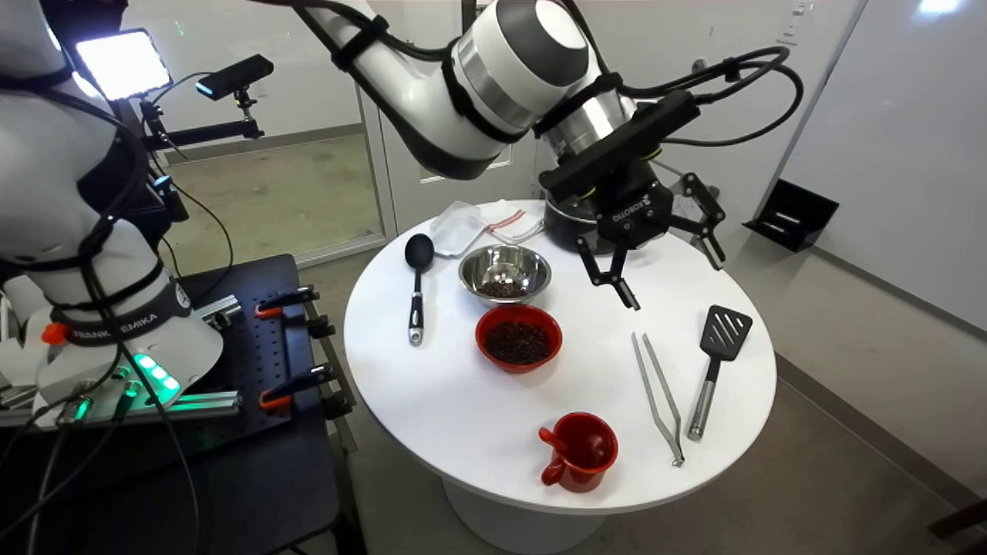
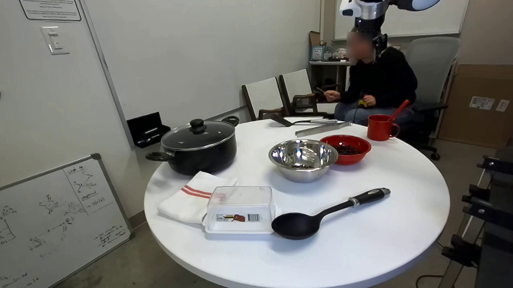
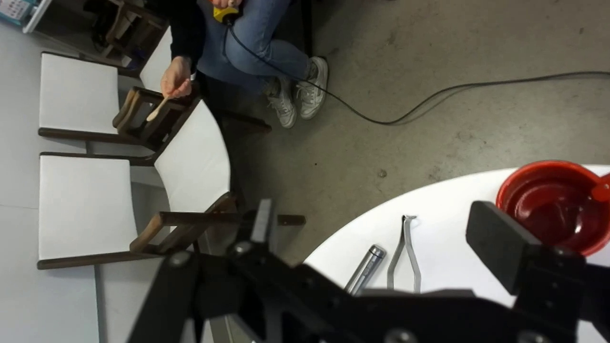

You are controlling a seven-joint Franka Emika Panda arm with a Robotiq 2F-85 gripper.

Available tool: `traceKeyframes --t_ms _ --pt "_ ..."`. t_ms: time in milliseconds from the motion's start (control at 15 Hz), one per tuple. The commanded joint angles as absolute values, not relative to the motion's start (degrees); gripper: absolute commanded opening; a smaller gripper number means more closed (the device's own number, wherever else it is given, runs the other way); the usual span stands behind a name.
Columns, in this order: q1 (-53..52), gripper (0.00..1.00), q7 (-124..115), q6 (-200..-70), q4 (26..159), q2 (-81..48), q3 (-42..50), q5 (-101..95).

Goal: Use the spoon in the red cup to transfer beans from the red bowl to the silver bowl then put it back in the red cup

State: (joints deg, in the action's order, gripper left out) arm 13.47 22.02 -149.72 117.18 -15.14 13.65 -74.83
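Spoon (image 2: pixel 399 110) leans in the red mug (image 2: pixel 378 128), stem jutting past the rim, presumably so your gripper (image 1: pixel 679 287), spread wide and holding nothing, can grasp it.

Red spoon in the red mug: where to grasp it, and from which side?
Likely the raised end of the red spoon, with the open gripper coming from above: the shaft slants up and out past the rim of the red mug, its lower part inside.

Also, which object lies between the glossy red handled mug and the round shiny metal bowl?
In both exterior views, the round red bowl of dark beans stands between the mug and the metal bowl.
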Motion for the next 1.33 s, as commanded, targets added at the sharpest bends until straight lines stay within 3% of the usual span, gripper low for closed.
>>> traceKeyframes --t_ms 0,867,1267 --pt "10.7 1.00 17.3 -145.8 118.3 -15.9 13.0 -87.7" --pt "11.2 1.00 12.2 -142.9 123.1 -18.9 9.9 -106.0" --pt "9.5 1.00 0.9 -127.4 123.4 -22.8 9.3 -113.1"
